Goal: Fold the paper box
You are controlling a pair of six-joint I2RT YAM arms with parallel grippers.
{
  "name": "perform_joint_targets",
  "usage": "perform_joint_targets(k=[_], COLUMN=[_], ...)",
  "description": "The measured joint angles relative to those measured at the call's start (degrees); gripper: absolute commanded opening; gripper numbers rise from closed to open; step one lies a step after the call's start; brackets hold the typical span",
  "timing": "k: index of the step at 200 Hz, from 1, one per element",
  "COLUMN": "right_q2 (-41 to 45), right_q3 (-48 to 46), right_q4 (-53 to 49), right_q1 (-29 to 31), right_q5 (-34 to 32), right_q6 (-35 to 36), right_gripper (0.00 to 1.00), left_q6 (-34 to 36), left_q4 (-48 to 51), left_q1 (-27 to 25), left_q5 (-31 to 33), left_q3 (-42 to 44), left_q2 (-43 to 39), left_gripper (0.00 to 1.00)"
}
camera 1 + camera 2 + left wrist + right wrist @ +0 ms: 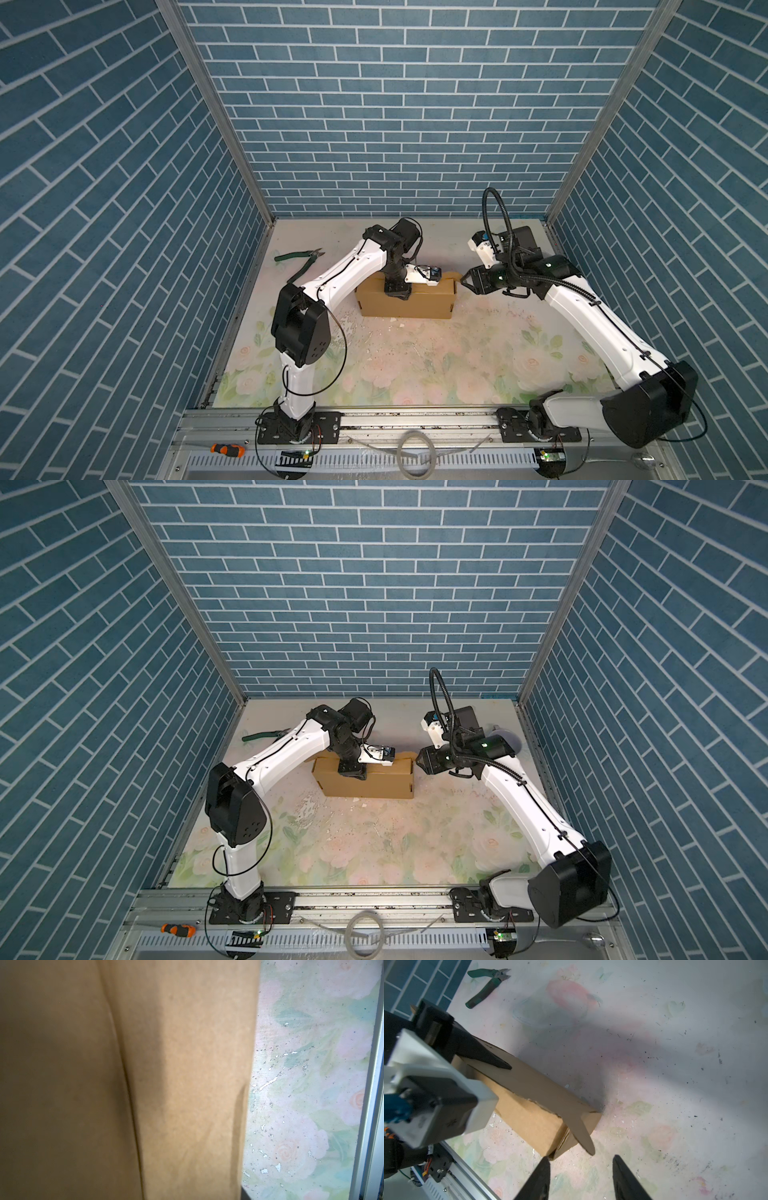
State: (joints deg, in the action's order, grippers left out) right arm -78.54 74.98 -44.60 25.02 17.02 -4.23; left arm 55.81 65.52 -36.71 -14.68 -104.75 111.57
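The paper box is a long brown cardboard box lying at the middle back of the floral table. My left gripper comes down on its top, shut on the box. In the right wrist view one of its fingers lies against the shaded panel of the box; the other is hidden. Cardboard fills most of the left wrist view. A rounded tab sticks out at the box's right end. My right gripper hangs open just off that end, with nothing between its fingers.
Green-handled cutters lie at the back left of the table. An orange-handled screwdriver rests on the front rail outside the table. Blue brick-patterned walls close in the back and both sides.
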Motion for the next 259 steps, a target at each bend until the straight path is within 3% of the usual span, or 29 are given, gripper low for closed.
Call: perform_joint_targets(k=[78,101,159,259], right_q2=[-6.6,-7.5,-9.8,-12.9], right_q3=[3.2,3.8,7.8,12.0], right_q4=[-1.2,-1.8,-5.2,-8.8], right_q1=[0.3,0.3,0.5,0.3], right_q5=[2.0,2.4,3.7,4.7], right_q6=[1.3,1.0,-2.2,-17.4], right_gripper=[0.21,0.08,0.04,0.00], left_q6=[-0.1,-0.1,-0.1,-1.5], left_q4=[1.3,1.3,1.3,1.2], left_q1=[0.1,0.1,0.0,-1.0], left_q5=[-0.2,-0.2,-0.6,0.7], left_q3=[-2.9,-3.1,-3.1,-4.1], left_q2=[2.3,2.5,2.5,3.4], left_gripper=[0.32,0.31,0.30,0.30])
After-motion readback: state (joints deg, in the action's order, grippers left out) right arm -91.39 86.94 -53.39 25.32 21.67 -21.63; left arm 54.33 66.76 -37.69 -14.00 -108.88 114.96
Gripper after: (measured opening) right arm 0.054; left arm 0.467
